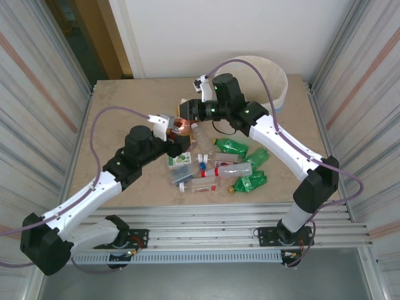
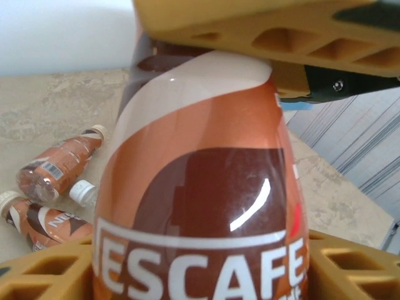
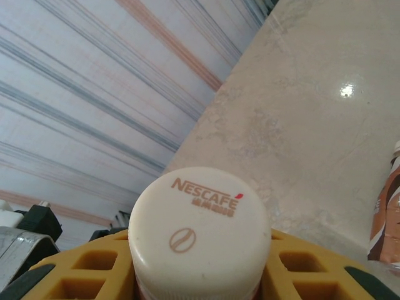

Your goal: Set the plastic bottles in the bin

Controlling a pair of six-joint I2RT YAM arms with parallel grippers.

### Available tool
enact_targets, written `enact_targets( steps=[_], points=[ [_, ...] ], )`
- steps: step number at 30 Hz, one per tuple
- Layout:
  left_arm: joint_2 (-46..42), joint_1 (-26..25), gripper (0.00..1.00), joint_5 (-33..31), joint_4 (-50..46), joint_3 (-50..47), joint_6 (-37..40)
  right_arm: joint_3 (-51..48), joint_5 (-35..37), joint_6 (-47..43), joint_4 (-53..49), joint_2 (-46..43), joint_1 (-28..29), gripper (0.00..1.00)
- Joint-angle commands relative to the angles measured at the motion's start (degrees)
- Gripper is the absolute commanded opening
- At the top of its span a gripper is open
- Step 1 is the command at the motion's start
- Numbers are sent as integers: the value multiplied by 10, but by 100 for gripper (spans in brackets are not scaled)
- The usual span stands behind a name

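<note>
Beige desk (image 1: 125,106), bin (image 1: 280,87) at its far right, loose bottles (image 1: 236,170) mid-desk: right end effector (image 3: 200,265) clamps a Nescafé bottle (image 2: 200,206) below its cap (image 3: 200,219), left end effector (image 2: 200,275) flanks its body, grip unclear, bottle mostly hidden from above.

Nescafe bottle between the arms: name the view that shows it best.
Left wrist. The Nescafe bottle is large and close there, its label readable, with yellow fingers beside it. The right wrist view gives its white cap end-on. The top view gives a small, distant brown shape.
</note>
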Motion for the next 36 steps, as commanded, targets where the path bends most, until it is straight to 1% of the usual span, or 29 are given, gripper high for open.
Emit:
enact_targets(
  steps=[1,2,3,6,10,14,16,22,25,27,32,36],
  points=[
    [-1,-4,85,-3,20,20,5,32,4,-6,-20,7,9,8],
    [-3,-4,93,-3,20,22,4,42,10,-10,-29,8,9,7],
    [-6,-5,99,-4,21,23,3,52,15,-15,-40,7,8,7],
    [-20,-4,99,-11,21,26,0,91,33,-37,-73,5,2,6],
    [-50,-5,99,-37,21,14,-10,144,62,-63,-104,-1,-11,6],
    [-82,-4,99,-91,8,0,-25,191,88,-90,-129,-6,-31,6],
    [-94,-5,99,-107,-4,1,-25,213,104,-105,-141,-6,-46,6],
    [-110,-4,99,-148,-45,7,-30,256,152,-128,-162,-9,-122,6],
    [-101,-4,99,-194,-95,24,-42,271,166,-135,-171,-1,-173,6],
    [-92,-4,99,-213,-120,36,-43,287,178,-140,-181,10,-204,6],
    [-72,-4,99,-219,-128,47,-51,350,186,-152,-216,66,-272,4],
    [-60,-4,99,-222,-129,49,-53,411,205,-180,-272,118,-293,5]
  ],
)
